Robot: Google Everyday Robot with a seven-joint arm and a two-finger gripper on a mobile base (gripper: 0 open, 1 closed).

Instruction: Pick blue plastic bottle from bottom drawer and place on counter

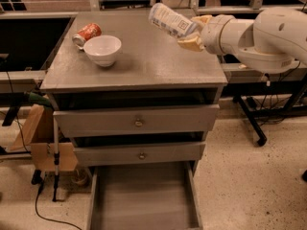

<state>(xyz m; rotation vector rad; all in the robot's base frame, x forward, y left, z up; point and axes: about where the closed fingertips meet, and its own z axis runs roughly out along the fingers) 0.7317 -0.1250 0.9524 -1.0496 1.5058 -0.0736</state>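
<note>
The blue plastic bottle (169,20) is held tilted in the air above the right rear of the counter (144,61), its white-capped end pointing up-left. My gripper (193,31) reaches in from the right on a white arm and is starting to open at the bottle's lower end, tan fingers (192,42) on either side of it. The bottom drawer (144,200) is pulled out at the foot of the cabinet, with nothing showing inside.
A white bowl (102,50) and an orange-red soda can (87,33) on its side sit on the counter's left rear. Two upper drawers with brass knobs (138,122) are slightly open. A cardboard box (41,143) stands left of the cabinet; a chair base (254,123) stands right.
</note>
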